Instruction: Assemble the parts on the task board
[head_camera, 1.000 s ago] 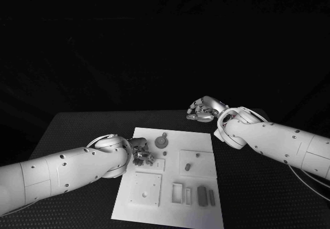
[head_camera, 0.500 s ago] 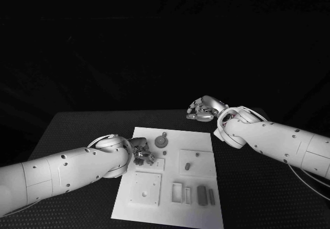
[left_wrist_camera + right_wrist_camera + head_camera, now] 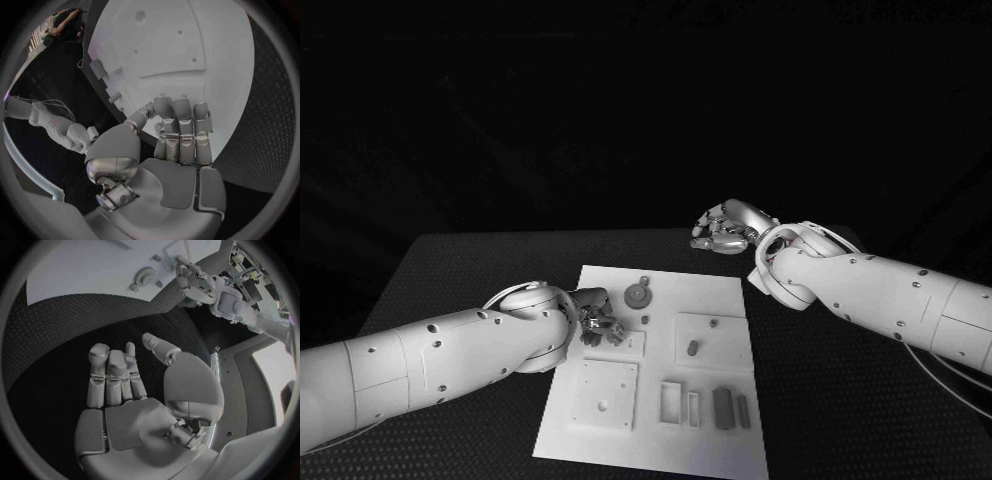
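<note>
White flat task board (image 3: 711, 300) lies mid-table | your left hand (image 3: 599, 320) sits at its left edge, fingers curled, apparently holding a small part | round grey gear part (image 3: 638, 295) lies just past it, toward the far edge | right hand (image 3: 727, 229) curled, empty, well apart

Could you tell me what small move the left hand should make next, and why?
Probably lower the left hand a little toward the board beneath its fingertips. It hovers over the task board's left edge, apparently holding a small part, with its fingers partly curled, while the right hand rests off the board, behind it.
</note>
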{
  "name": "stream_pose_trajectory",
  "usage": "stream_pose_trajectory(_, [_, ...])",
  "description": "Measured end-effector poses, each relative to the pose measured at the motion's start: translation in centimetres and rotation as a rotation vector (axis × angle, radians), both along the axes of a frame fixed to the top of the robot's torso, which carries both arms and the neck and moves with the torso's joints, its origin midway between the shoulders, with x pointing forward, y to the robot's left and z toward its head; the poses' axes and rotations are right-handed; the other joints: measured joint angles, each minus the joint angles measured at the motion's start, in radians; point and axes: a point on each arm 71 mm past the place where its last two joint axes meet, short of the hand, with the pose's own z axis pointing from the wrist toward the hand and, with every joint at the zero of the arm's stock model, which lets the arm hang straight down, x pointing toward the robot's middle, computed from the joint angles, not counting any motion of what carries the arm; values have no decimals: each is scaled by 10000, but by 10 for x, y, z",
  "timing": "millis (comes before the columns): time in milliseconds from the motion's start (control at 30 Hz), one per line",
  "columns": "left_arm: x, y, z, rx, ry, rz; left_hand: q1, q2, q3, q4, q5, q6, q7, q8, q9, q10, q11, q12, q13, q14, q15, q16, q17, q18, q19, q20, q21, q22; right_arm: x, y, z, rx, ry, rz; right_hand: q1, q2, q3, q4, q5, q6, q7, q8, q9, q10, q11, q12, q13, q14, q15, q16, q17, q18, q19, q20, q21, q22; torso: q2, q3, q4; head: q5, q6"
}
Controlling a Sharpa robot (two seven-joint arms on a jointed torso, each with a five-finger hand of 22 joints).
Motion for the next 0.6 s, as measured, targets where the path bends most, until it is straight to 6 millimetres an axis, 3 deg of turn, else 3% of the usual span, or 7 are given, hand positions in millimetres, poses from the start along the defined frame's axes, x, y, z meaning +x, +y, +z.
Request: stream_pose_trajectory(600, [-1, 2, -1, 31, 62, -18, -11, -11, 25, -27, -19, 29, -20, 32, 22, -1, 0, 0, -1, -1, 1, 0, -18, -1, 0, 0, 0, 20, 0, 0, 0, -15, 36, 9, 0, 0, 0, 0, 0, 4, 49, -39, 8, 0, 0, 0, -9, 0, 0, 0, 0, 0, -14, 15, 0, 0, 2, -11, 6, 31, -97])
